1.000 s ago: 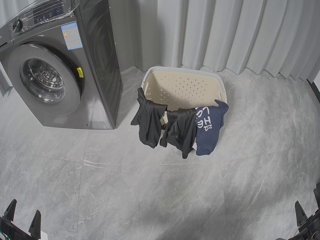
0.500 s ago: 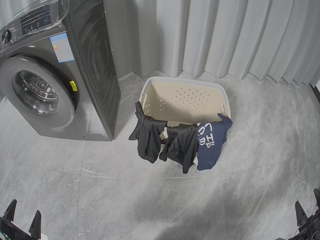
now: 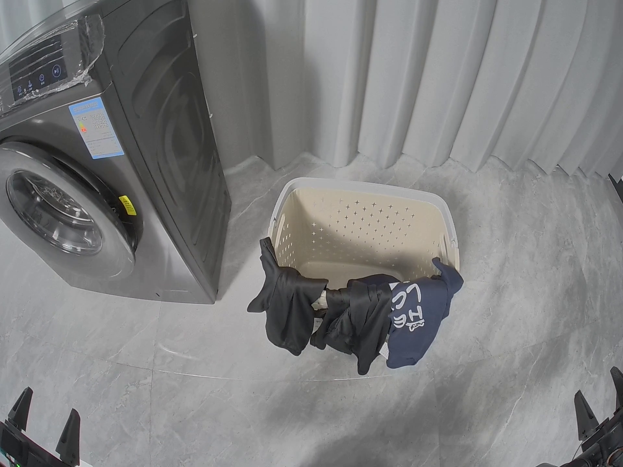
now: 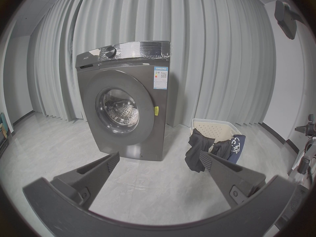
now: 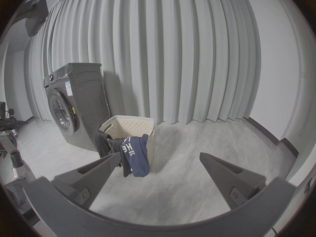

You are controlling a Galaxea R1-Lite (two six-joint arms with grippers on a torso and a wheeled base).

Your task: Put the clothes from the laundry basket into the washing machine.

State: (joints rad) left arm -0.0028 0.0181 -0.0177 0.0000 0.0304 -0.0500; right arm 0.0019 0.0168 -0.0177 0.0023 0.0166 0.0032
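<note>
A cream laundry basket [image 3: 363, 188] stands on the grey floor to the right of the dark grey washing machine [image 3: 162, 137]. Over the basket's near rim hang two black garments [image 3: 289, 306] [image 3: 355, 322] and a navy shirt [image 3: 418, 319] with white print. The round washer door [image 3: 55, 214] is slightly ajar. My left gripper [image 3: 49, 402] is low at the near left, open and holding nothing, far from the basket. At the near right my right gripper [image 3: 597, 384] is also open with nothing in it. From the left wrist, the washer [image 4: 125, 83] and the basket [image 4: 214, 129] lie ahead.
Pale pleated curtains [image 3: 422, 66] close off the wall behind the basket and washer. Open floor [image 3: 259, 403] lies between me and the basket. A dark skirting strip [image 5: 270, 137] runs along the wall on the far right.
The whole head view has shifted: washer and basket now sit lower and look larger, so the camera has moved closer. Clothes and both grippers keep their poses.
</note>
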